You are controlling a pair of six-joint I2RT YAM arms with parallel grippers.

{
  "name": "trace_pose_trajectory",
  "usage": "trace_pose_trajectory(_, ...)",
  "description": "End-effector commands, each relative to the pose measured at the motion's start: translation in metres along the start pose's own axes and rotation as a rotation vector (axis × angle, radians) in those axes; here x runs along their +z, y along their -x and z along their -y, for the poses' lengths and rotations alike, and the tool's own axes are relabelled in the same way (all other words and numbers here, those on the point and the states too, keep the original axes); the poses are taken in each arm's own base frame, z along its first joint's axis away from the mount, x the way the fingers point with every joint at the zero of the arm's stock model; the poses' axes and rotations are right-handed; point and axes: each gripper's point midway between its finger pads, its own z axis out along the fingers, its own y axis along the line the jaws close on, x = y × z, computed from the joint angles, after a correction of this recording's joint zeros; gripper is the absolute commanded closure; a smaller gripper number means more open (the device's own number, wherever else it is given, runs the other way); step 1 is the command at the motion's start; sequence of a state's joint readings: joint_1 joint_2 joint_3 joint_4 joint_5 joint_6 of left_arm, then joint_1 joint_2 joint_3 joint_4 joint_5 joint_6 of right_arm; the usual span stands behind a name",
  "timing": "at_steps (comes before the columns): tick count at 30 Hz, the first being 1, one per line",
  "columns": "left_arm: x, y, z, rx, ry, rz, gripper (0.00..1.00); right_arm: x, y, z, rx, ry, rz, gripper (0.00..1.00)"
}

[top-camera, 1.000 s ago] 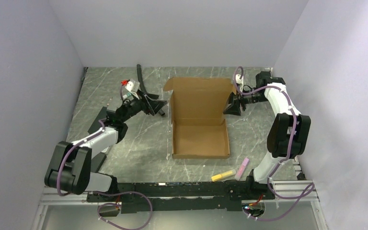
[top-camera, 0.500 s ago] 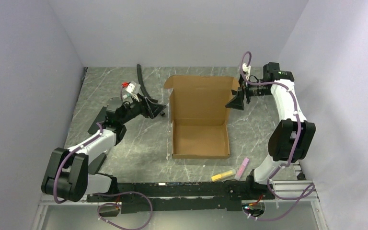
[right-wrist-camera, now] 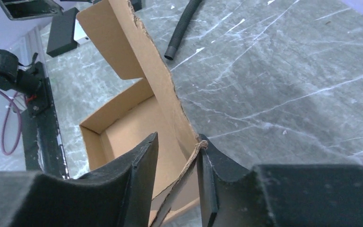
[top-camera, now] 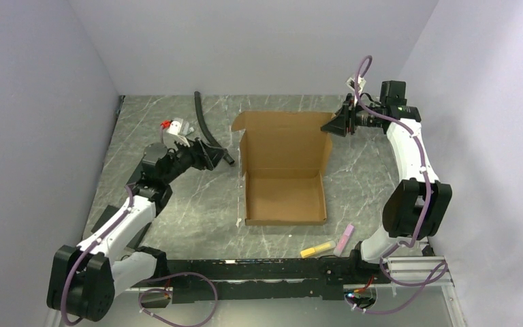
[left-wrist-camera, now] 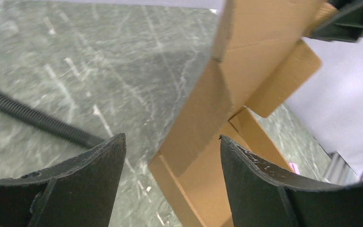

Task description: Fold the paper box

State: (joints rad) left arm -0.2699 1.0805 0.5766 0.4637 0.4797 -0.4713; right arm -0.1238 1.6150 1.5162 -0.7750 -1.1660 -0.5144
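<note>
Right tool (right-wrist-camera: 177,140) pinches the upright lid of the plain brown corrugated cardboard box (top-camera: 284,197); left tool (left-wrist-camera: 170,142) hangs spread, empty. Lid-closing step, I'd say: next, swing it down.

Top external: high, at the near edge, overlooking the whole table (top-camera: 156,116). Wrist cameras: close, low, facing each other across the shared paper box (top-camera: 282,163).
</note>
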Motion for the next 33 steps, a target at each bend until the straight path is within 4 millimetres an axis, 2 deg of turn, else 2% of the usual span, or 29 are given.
trace_pose_trajectory(1, -0.015, 0.000, -0.035, -0.028, 0.253, -0.024, 0.21, -0.008, 0.026, -0.017, -0.054, 0.019, 0.089, 0.66)
trace_pose_trajectory(5, -0.027, -0.003, -0.057, -0.043, 0.399, -0.045, 0.18, -0.015, 0.027, -0.022, -0.058, 0.022, 0.121, 0.76)
trace_pose_trajectory(10, -0.036, -0.012, -0.086, -0.047, 0.575, -0.131, 0.16, -0.020, 0.018, -0.029, -0.089, 0.014, 0.137, 0.80)
trace_pose_trajectory(14, -0.031, -0.023, -0.118, -0.014, 0.711, -0.257, 0.16, -0.021, 0.014, -0.032, -0.108, 0.002, 0.145, 0.80)
trace_pose_trajectory(18, -0.010, -0.027, -0.150, 0.011, 0.792, -0.343, 0.17, -0.020, 0.011, -0.032, -0.096, 0.009, 0.145, 0.79)
trace_pose_trajectory(22, 0.003, -0.032, -0.198, -0.002, 0.923, -0.450, 0.20, -0.020, 0.010, -0.032, -0.086, 0.012, 0.144, 0.79)
trace_pose_trajectory(23, 0.006, -0.032, -0.209, 0.016, 0.918, -0.487, 0.21, -0.020, 0.009, -0.032, -0.085, 0.012, 0.144, 0.79)
trace_pose_trajectory(25, 0.020, -0.039, -0.218, 0.028, 0.785, -0.583, 0.26, -0.020, 0.009, -0.032, -0.084, 0.008, 0.145, 0.79)
trace_pose_trajectory(27, 0.025, -0.040, -0.226, 0.083, 0.698, -0.676, 0.27, -0.019, 0.009, -0.032, -0.082, 0.011, 0.146, 0.79)
trace_pose_trajectory(28, 0.023, -0.045, -0.233, 0.121, 0.690, -0.719, 0.28, -0.019, 0.008, -0.031, -0.079, 0.012, 0.145, 0.79)
trace_pose_trajectory(33, 0.028, -0.035, -0.262, 0.340, 0.679, -0.762, 0.26, -0.018, 0.006, -0.030, -0.072, 0.020, 0.144, 0.79)
